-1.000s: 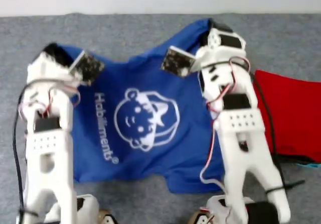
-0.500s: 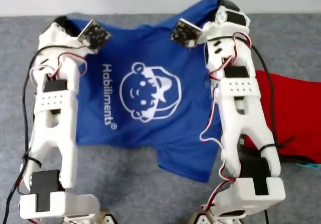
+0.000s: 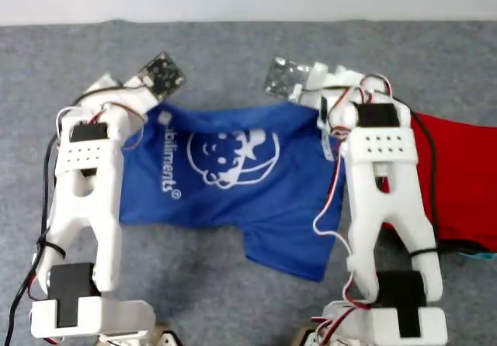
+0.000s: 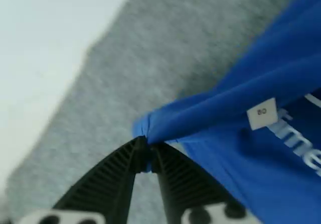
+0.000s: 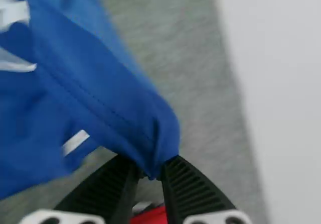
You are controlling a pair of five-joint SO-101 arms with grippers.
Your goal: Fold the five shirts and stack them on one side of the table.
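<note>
Left tool [image 4: 145, 156] and right tool [image 5: 150, 174] each pinch a far corner of the blue shirt [image 3: 233, 195], which lies mid-fold on the table [image 3: 225, 59]. Both bites look tiny, so one could slip and wreck the fold.

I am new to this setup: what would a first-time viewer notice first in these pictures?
The blue shirt of soft fabric, with a white cartoon print, lies mid-table between two white arms, its far part folded over. The left gripper and the right gripper each pinch a corner of that fold, shut on the cloth. A red garment lies beside it, at the right arm's side of the grey table.
</note>
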